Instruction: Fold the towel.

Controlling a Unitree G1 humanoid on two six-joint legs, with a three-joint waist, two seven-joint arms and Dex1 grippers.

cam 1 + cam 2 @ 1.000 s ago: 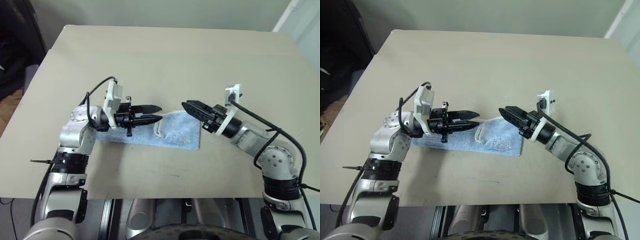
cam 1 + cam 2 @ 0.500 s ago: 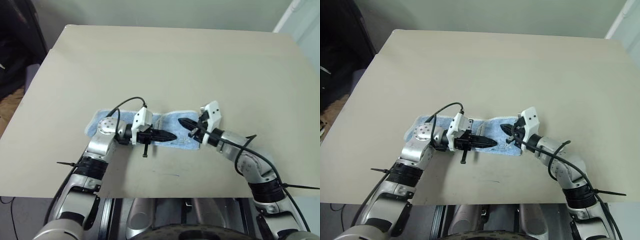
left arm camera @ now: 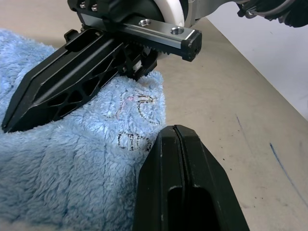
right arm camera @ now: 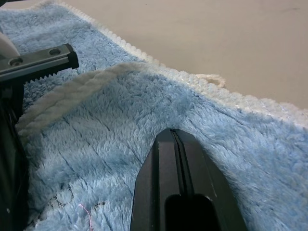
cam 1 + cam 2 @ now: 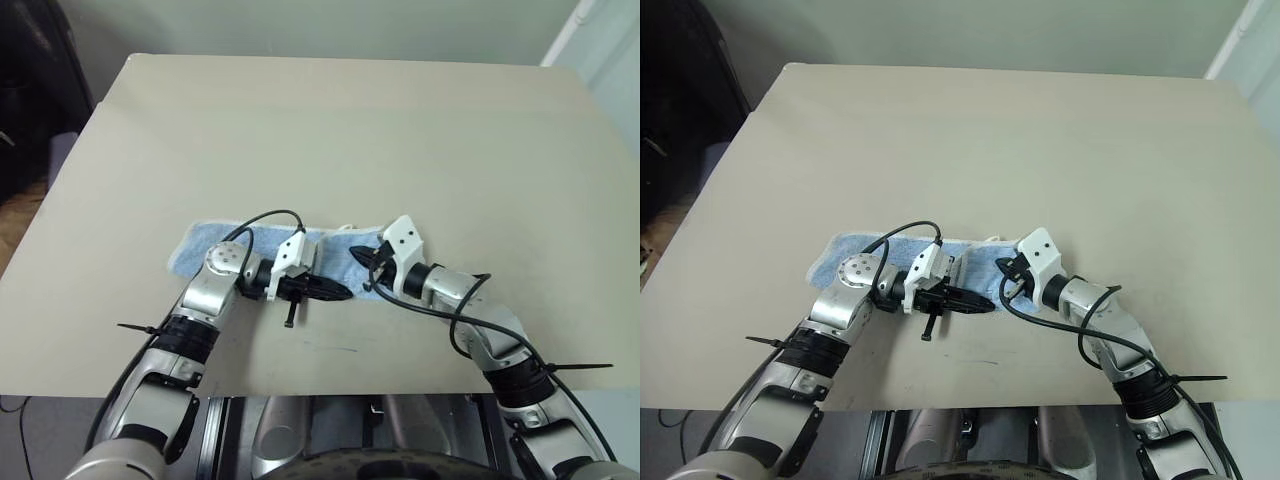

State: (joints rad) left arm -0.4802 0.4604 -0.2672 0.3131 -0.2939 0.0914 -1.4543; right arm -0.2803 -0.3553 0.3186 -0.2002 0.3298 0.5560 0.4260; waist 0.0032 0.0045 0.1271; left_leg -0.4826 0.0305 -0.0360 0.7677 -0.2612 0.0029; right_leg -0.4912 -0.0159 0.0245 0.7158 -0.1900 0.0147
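Two claws meet low over the light blue towel (image 5: 215, 247) lying flat on the bench (image 5: 330, 130) at 6 o'clock: left claw (image 5: 343, 292) pinched closed at its near edge, right claw (image 5: 366, 265) closed above its fuzzy surface.

blue towel (image 5: 215, 244) on beige table (image 5: 330, 130)

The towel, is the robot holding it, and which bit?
No, it holds no bit of it. Both end effectors, left and right, are shut and low over the blue towel, the left near its near edge, the right over its middle, but no pinched cloth shows.
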